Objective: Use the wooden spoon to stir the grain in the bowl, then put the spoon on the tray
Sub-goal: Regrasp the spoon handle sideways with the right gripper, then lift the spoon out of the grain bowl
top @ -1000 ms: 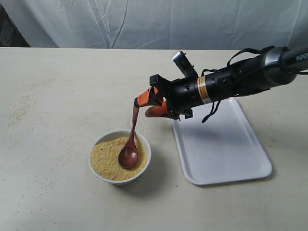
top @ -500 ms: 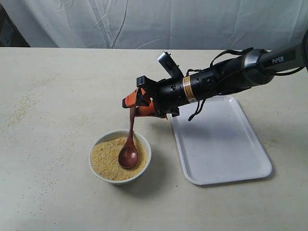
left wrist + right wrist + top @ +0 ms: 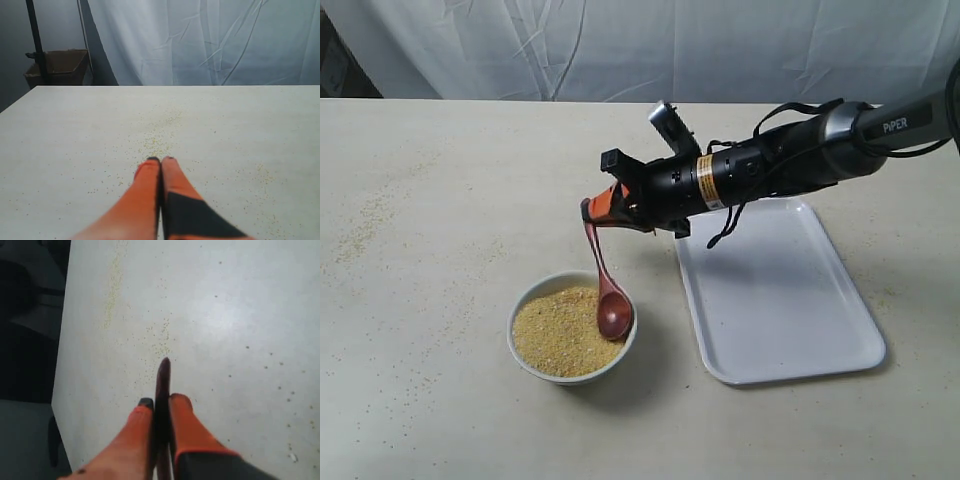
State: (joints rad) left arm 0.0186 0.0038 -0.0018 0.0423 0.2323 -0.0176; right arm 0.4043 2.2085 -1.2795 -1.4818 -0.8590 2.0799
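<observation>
The wooden spoon (image 3: 613, 312) stands head-down in the grain (image 3: 555, 335) at 3 o'clock in the white bowl (image 3: 570, 377), but stirring has yet to begin. Next the head should sweep round the bowl, then lift to the tray (image 3: 790, 300) at the bowl's 3 o'clock. The right tool (image 3: 592, 212) pinches the handle's upper end with barely a gap; the left tool (image 3: 161, 161) is pressed together, holding nothing.

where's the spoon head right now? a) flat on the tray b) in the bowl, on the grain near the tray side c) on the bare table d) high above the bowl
b: the spoon has its head on the grain in the bowl, by the rim facing the tray; the right fingers grip its handle.
</observation>
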